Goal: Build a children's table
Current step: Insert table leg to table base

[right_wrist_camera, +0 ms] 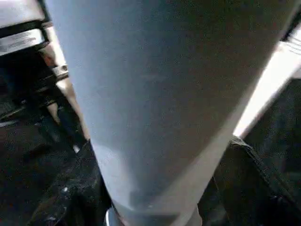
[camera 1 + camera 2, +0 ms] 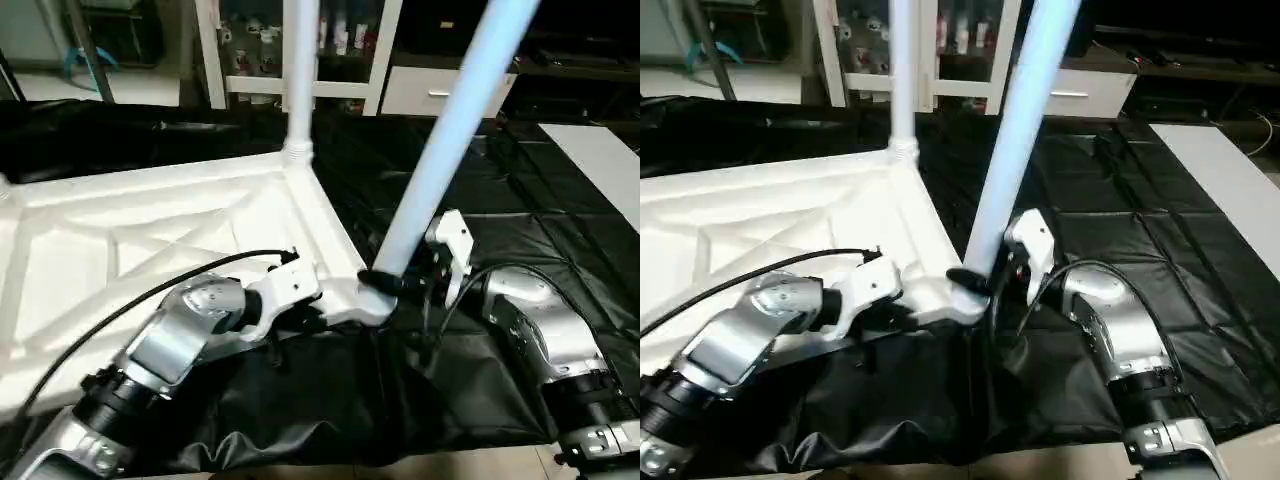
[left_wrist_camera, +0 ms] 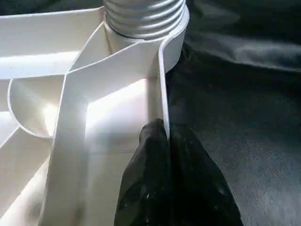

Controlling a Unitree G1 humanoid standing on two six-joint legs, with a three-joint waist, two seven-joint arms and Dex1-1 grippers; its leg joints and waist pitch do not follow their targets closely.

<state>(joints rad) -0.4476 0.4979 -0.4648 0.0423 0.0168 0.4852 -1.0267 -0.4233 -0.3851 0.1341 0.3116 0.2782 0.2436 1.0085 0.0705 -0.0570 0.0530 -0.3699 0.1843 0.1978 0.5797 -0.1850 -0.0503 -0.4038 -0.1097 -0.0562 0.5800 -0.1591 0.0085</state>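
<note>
Roughly, status:
tabletop (image 2: 150,240): upside down on black sheet (image 2: 520,230), ribs up; stiff moulded plastic, looks light, probably slick.
near leg (image 2: 440,160): leaning, foot at near corner socket (image 2: 365,300), not yet straight; long hollow tube, likely light but levers hard; best gripped low, by the socket.
far leg (image 2: 298,70): upright in far corner.
right claw (image 2: 400,285): part open, fingers round near leg's base.
left claw (image 3: 164,155): pinched shut on tabletop's edge wall.
left wrist view: shows ribbed collar (image 3: 143,16) seated in socket, hidden from head views.
right wrist view: close on the tube, no lean visible; head views give tilt.

Both legs (image 2: 455,130) run off the picture's top edge.
</note>
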